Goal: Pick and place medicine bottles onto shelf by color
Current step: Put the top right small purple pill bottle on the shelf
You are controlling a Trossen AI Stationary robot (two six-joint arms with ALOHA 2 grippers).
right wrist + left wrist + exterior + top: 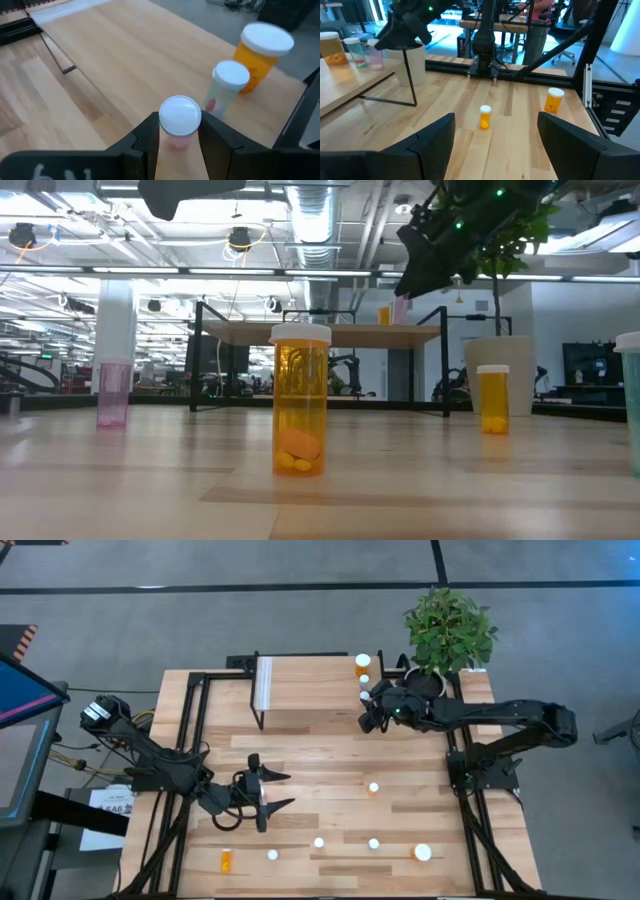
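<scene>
The light-wood shelf (305, 690) stands at the table's far side, its white strip (265, 685) at its left end. On its right end stand an orange bottle (362, 662), a greenish bottle (364, 679) and a pink bottle (365, 696). My right gripper (367, 702) is shut on the pink bottle (179, 120). My left gripper (277, 791) is open and empty over the table's middle left, facing two orange bottles (485, 116) (553, 99) that stand on their bases on the table. My right gripper pinches the pink bottle between its two fingers at the white cap's sides (167, 124). The fingers slant down from the table's right side. The bottle is upright, its base at the shelf's right end (376, 56), next to the greenish bottle (227, 85).
Several small bottles stand along the table's near part (319, 842) (373, 843) (272, 855). A larger one (423, 853) stands there too, and an orange one (225, 860) lies down. A potted plant (447, 628) stands at the far right, behind my right arm. The shelf's middle is bare.
</scene>
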